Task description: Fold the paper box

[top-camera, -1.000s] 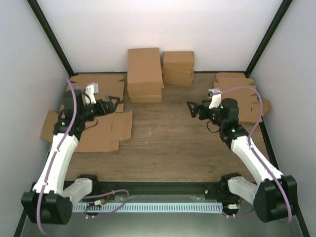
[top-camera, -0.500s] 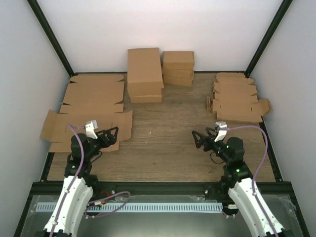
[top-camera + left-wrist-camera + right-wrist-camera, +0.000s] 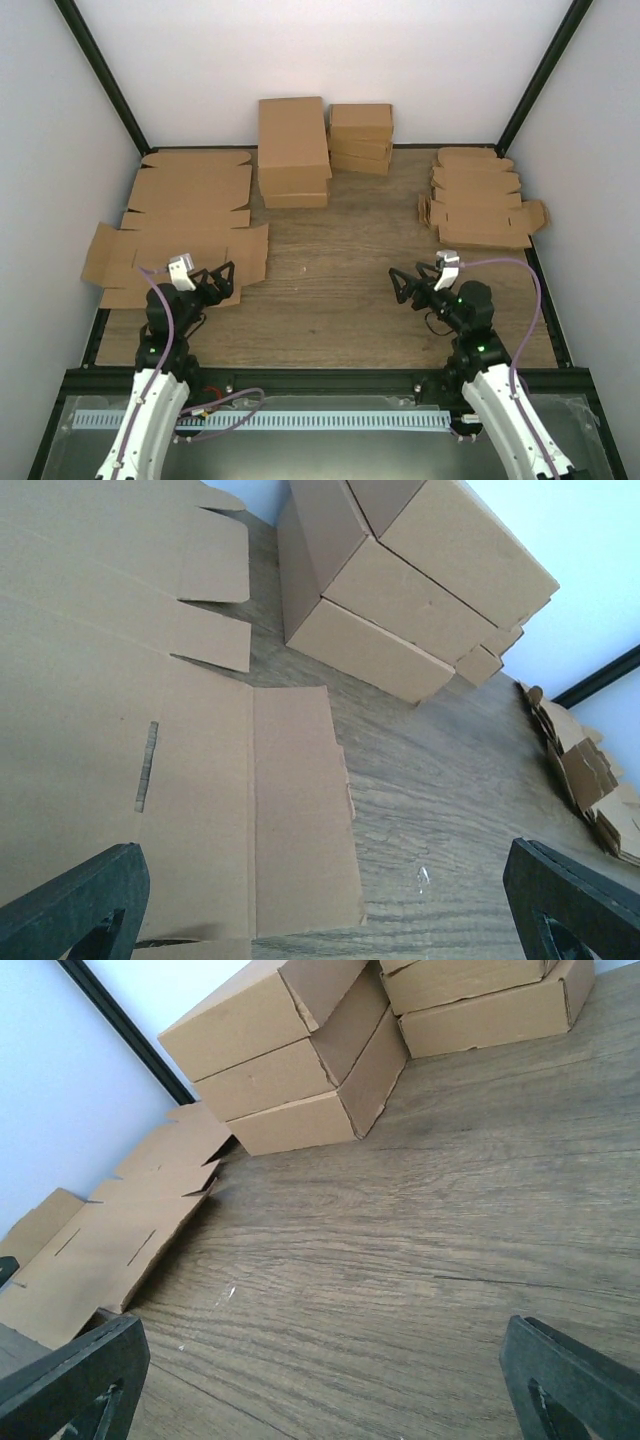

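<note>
Small flat die-cut paper box blanks (image 3: 480,205) lie stacked at the back right of the table; the stack also shows at the right edge of the left wrist view (image 3: 585,780). None is in a gripper. My left gripper (image 3: 222,280) is open and empty, low over the near left, at the edge of a large flat cardboard sheet (image 3: 180,262). In the left wrist view my left gripper (image 3: 325,910) spans that sheet's flap (image 3: 295,800) and bare wood. My right gripper (image 3: 403,284) is open and empty over bare wood at the near right (image 3: 325,1380), well in front of the stack.
Big folded brown boxes (image 3: 293,150) and a second stack (image 3: 361,137) stand at the back centre. More large flat sheets (image 3: 190,185) cover the left side. Dark frame posts (image 3: 105,80) run up both back corners. The wooden table (image 3: 340,280) lies between the grippers.
Both arms have pulled back from mid-table toward the near edge and lowered over the past second. In the last half second the left gripper shifted slightly. Both stay open.
</note>
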Available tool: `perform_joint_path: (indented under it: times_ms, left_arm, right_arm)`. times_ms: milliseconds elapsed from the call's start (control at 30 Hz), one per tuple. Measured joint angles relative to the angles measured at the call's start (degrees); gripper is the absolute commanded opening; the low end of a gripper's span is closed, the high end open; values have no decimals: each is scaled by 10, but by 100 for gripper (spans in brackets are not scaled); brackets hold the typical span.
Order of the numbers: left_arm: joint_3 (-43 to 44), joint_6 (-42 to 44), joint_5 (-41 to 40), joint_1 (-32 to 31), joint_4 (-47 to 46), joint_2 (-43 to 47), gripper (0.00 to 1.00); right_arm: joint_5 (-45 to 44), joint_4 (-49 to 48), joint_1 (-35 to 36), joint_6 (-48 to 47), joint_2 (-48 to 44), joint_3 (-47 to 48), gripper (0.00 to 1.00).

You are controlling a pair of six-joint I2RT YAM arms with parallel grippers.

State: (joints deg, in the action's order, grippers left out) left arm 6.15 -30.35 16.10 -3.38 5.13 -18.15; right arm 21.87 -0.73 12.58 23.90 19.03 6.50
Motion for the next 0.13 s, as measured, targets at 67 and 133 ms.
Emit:
perform_joint_path:
  times_ms: [67, 133]
  left_arm:
    - [0, -1, -2, 0, 0, 0, 100]
    - [-1, -1, -3, 0, 0, -2, 100]
  right_arm:
    - [0, 0, 0, 0, 3, 0, 100]
    - [0, 0, 0, 2, 4, 0, 100]
